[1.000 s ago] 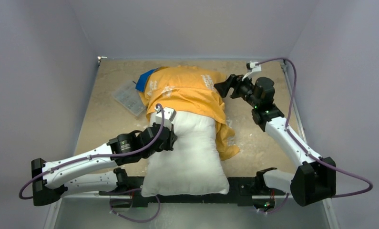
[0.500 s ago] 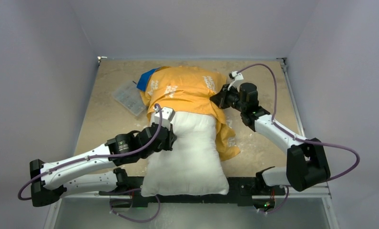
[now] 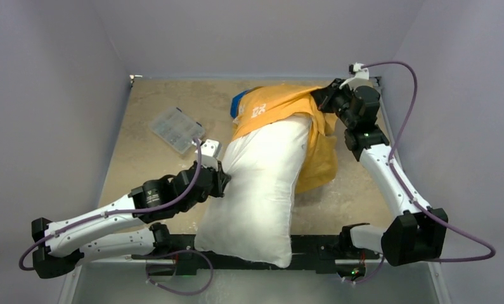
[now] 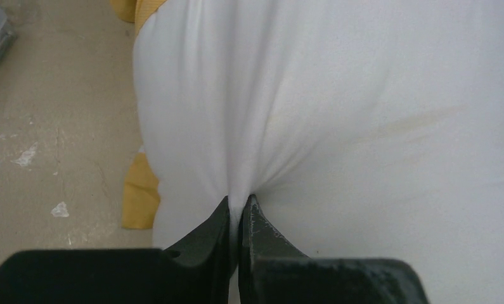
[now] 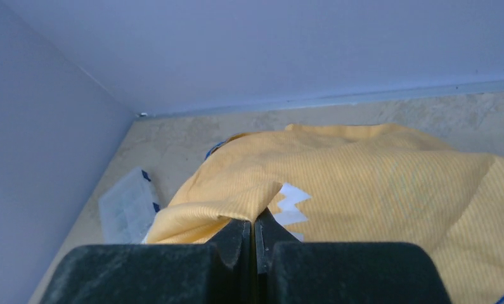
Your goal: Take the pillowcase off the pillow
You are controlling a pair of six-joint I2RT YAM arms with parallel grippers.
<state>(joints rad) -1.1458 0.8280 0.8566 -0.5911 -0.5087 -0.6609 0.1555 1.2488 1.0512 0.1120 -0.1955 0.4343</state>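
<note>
- Diagonally across the beige desk [image 3: 148, 107] lies the large, plump white pillow [image 3: 262, 190]. Its near end reaches the desk's near edge between the arm bases, and its far end points toward the back right corner.
- Only that far end sits inside the thin orange-yellow fabric pillowcase [image 3: 281, 104] with white printed lettering. The rest of the cover hangs loose down the pillow's right side onto the desk, and a blue edge [image 3: 238, 101] shows at its far left.
- The left gripper [image 4: 238, 206] is pressed together on a pinch of the pillow's white cloth at its left flank, and creases fan out from its 2 fingers.
- The right gripper [image 5: 255, 218] is clamped on a fold of the pillowcase near the far right corner, jaws meeting with orange cloth between them. The fabric runs taut from there toward the pillow.
- A clear plastic compartment box [image 3: 176, 128] rests on the desk to the left of the pillow, apart from it.
</note>
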